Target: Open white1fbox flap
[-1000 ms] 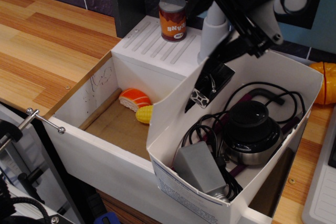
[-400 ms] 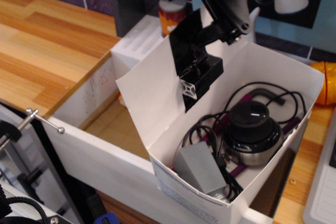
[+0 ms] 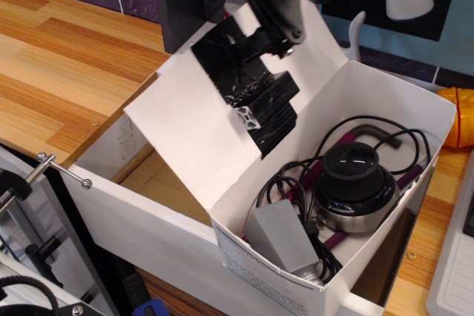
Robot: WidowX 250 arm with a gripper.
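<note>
One flap (image 3: 200, 127) is all that is standing between success and a spill: it is leaning outward from the long left edge of the white1fbox (image 3: 337, 216), tilted over the open white basin (image 3: 129, 216) beneath it, black tape patch (image 3: 248, 83) facing up. The box itself is sitting on the right part of that basin, with its top uncovered and a black round device (image 3: 355, 183), a grey adapter (image 3: 281, 238) and tangled cables (image 3: 292, 179) lying inside.

At the flap's upper edge the dark hand (image 3: 270, 31) is touching or pinching the cardboard near the tape, but whether its jaws are actually closing on the panel I cannot tell; the fingertips are lost against the black patch.

Several things look risky to me. If the grip is only a light contact, the flap is likely to spring back toward the box as soon as the hand is pulling away. If it is pulling too hard sideways, the light box could be dragging or tipping into the basin, since nothing is bracing it. Tape is crinkling where the hand is working, so the fingers could be snagging on it. A sweep farther left might also be pushing the panel down into the basin.
</note>
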